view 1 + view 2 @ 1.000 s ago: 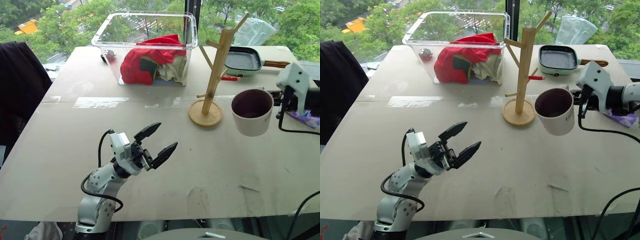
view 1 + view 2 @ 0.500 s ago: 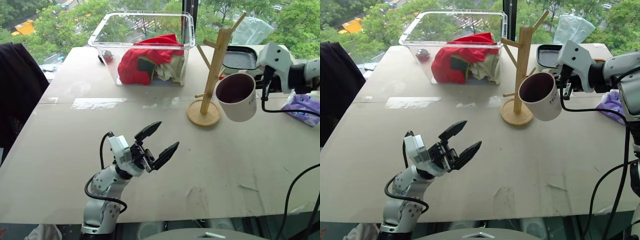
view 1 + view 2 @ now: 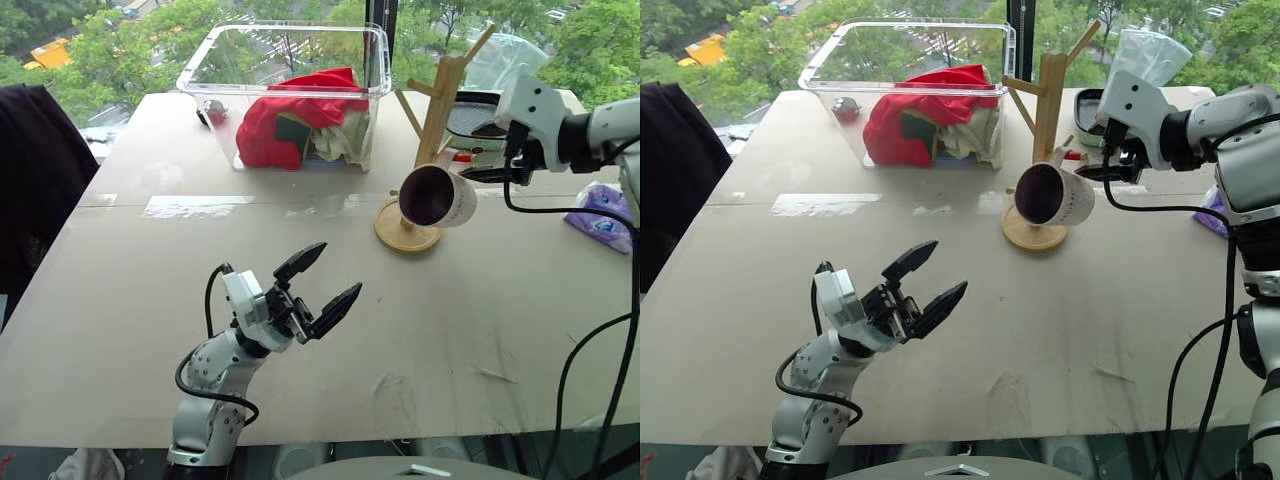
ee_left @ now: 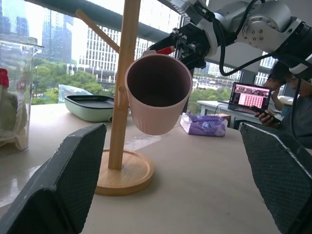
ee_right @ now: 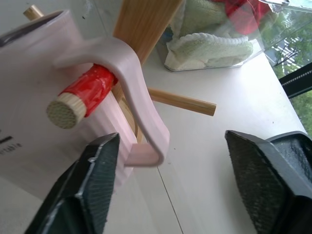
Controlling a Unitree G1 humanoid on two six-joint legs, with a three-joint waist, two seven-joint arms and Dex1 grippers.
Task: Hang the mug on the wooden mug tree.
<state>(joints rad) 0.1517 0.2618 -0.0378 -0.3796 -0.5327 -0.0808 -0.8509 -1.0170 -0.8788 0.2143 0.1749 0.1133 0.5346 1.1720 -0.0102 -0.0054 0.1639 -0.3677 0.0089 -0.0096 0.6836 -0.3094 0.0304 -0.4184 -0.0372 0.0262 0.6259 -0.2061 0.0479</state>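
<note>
Cream mug hangs by its handle on the wooden mug tree; both right gripper and left gripper gape apart.

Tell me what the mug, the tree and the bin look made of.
Mug: seemingly glazed ceramic; smooth cream outside, dark maroon inside, thick rim.
Tree: light, matt wood; grain on the post and base, one peg tip wrapped in red.
Bin: clear hard plastic, glossy; the red and pale cloths inside show through its walls.
</note>
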